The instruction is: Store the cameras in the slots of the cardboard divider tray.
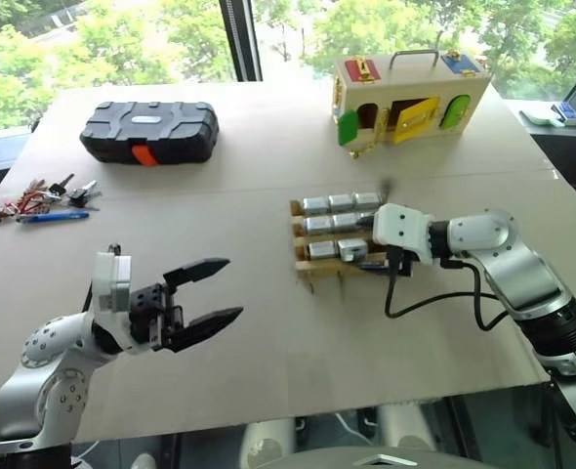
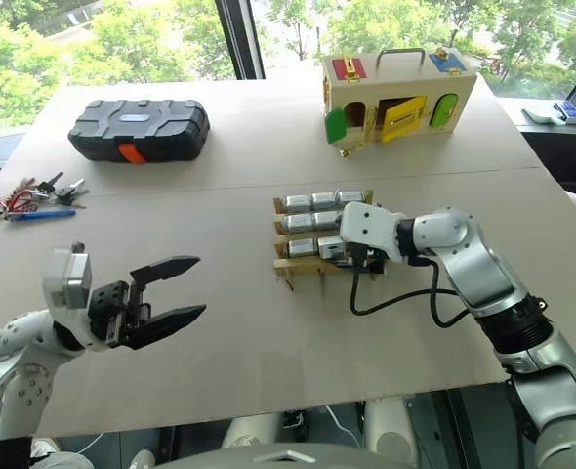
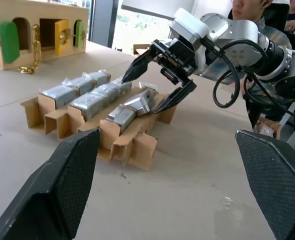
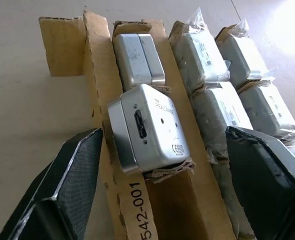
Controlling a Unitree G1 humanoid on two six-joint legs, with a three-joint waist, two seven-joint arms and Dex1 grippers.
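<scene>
One camera lies between the right tool's fingertips.

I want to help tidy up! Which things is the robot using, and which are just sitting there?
Using: the cameras, the cardboard divider tray, the right gripper.

Just sitting there: black ribbed case, wooden box with coloured doors, keys, blue pen.

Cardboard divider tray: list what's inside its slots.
The cardboard divider tray holds silver cameras in three rows, some plastic-wrapped. One bare camera sits tilted. One end of the near slot is empty.
</scene>
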